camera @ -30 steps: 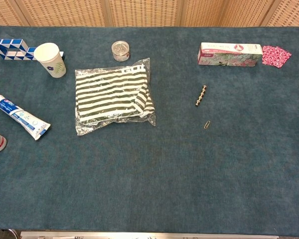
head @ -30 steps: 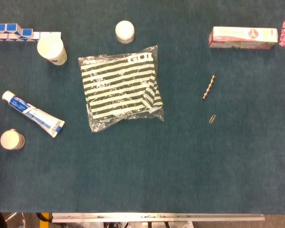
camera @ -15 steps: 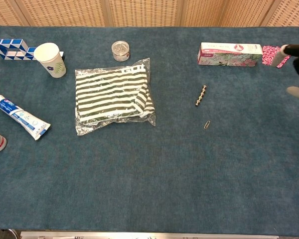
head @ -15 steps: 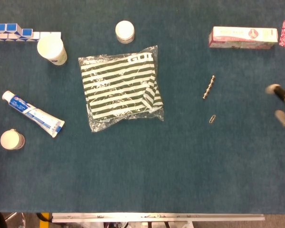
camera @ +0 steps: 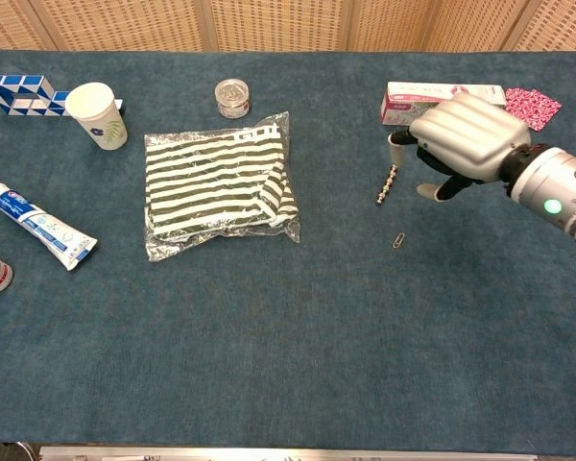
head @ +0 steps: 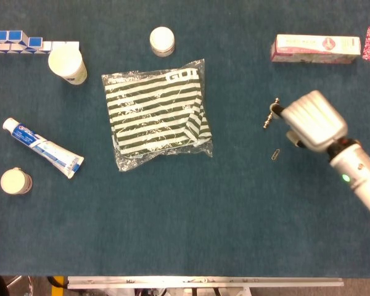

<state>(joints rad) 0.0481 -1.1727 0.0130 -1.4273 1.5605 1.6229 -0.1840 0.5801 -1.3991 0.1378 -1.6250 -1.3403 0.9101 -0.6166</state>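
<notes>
Right hand [camera: 456, 144] is over the right half of the desk [camera: 298, 365], palm down, fingers spread and curled downward, holding nothing. It hangs just above and right of the small beaded metal rod [camera: 387, 186]; fingertips [camera: 396, 140] near the rod's upper end, contact not clear from either view. In the head view the hand [head: 314, 120] covers the area right of the rod [head: 269, 117], so the rod's top end is partly hidden. Rod lies flat on the desk, slightly diagonal, free on all sides, which suits a top-down pinch.

Paperclip [camera: 399, 240] sits just below the rod, apart from it. Pink floral box [camera: 418, 101] lies behind the hand, near the far edge, partly occluded in the chest view.

Left hand is in neither view.

Left half: striped bag [head: 155, 115] flat mid-desk, toothpaste tube [head: 43, 147], paper cup [head: 68, 64], blue-white block snake [head: 18, 43], all well apart from the hand.
</notes>
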